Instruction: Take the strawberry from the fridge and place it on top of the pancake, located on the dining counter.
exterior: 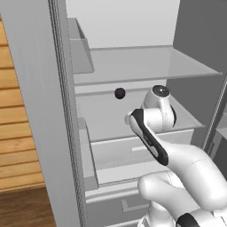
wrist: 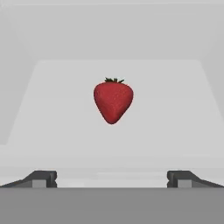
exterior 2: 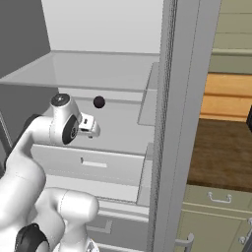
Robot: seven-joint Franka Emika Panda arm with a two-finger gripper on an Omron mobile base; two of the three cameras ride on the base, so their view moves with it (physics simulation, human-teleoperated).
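The strawberry [wrist: 113,101] is bright red w/ a small green top, pointy end down. In the hand view it sits in the middle, on a pale fridge shelf [wrist: 65,131], w/ bare shelf all round it. The gripper [wrist: 112,179] is low in that view. Its two dark tips stand far apart, one on each side, so the jaws are wide open & hold nothing. The berry is up past the tips, not touching them & not between them. The fridge [exterior: 44,111] is open. It is light grey w/ pale shelves & white drawers lower down. In the left base view a small dark round fruit [exterior: 119,93] sits on a middle shelf, near the back. In the right base view the same dark fruit [exterior 2: 99,102] is just up & right of the hand. The white arm [exterior: 177,164] w/ dark joints bends up from the base & points its hand into the fridge at that shelf. A wood wall [exterior: 17,124] shows left of the fridge. Past the fridge door on the right are a brown wood tabletop [exterior 2: 221,152] & green cabinets [exterior 2: 211,216] below it.
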